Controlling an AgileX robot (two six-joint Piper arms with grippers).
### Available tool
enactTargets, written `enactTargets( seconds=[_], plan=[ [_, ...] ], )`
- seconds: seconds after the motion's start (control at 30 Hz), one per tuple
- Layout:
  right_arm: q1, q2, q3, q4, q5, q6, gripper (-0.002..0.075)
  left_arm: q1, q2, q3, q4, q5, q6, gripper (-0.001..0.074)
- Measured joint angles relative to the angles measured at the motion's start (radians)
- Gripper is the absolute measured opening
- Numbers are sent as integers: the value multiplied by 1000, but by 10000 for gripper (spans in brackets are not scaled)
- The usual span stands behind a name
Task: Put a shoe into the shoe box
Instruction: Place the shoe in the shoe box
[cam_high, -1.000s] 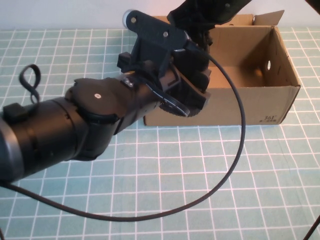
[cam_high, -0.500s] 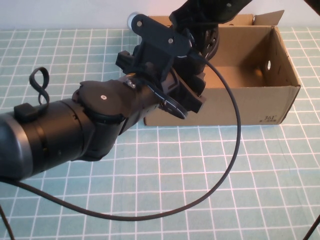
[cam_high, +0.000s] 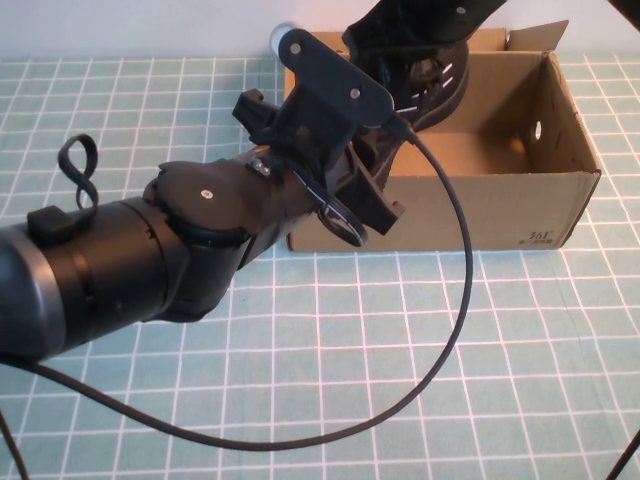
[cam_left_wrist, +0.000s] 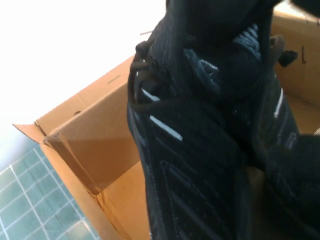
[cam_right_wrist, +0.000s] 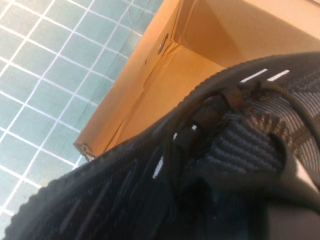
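The black knit shoe (cam_high: 437, 88) hangs tilted over the left part of the open brown shoe box (cam_high: 500, 210), above its floor. My left gripper (cam_high: 382, 188) reaches in from the near left and is closing on the shoe's lower end. My right gripper (cam_high: 418, 58) comes down from the far side and is shut on its upper end. The shoe fills the left wrist view (cam_left_wrist: 200, 150), laces and white dashes showing, with the box wall (cam_left_wrist: 95, 150) behind. In the right wrist view the shoe's collar (cam_right_wrist: 240, 145) is close, above the box floor (cam_right_wrist: 200, 65).
The box stands at the far right of a green grid mat (cam_high: 520, 350). My left arm's black cable (cam_high: 466, 300) loops over the mat in front of the box. The box's right half (cam_high: 520, 120) holds nothing.
Both grippers are now at the shoe, at about the same height over the box. My left wrist has turned and dipped slightly, and more of the box floor shows.
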Motion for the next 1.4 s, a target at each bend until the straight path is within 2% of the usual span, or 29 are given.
enactTargets(
  seconds=[0.1, 0.27, 0.37, 0.43, 0.53, 0.67, 0.73, 1.03, 1.4],
  plan=[
    [0, 0, 0, 0, 6, -10, 50, 0, 2, 0, -2, 2, 20, 50],
    [2, -3, 0, 0, 12, -12, 225, 0, 8, 0, -6, 20, 73, 31],
    [2, -6, -2, 0, 31, -12, 262, 0, 8, 0, -6, 39, 130, 30],
    [2, -8, -3, -2, 51, -12, 252, 4, 8, 0, -4, 53, 145, 30],
    [2, -16, -5, -23, 87, -14, 188, 41, 8, -4, 0, 119, 157, 29],
    [2, -62, 11, -48, 99, -24, 93, 151, 8, -43, 6, 316, 162, 28],
    [2, -97, 21, -48, 99, -25, 70, 205, 9, -71, 17, 406, 162, 28],
    [2, -330, 227, -59, 101, -24, 48, 404, 45, -261, 48, 703, 244, 28],
    [2, -666, 677, -68, 93, 42, 41, 472, 358, -637, 87, 1033, 247, 27]
  ],
)
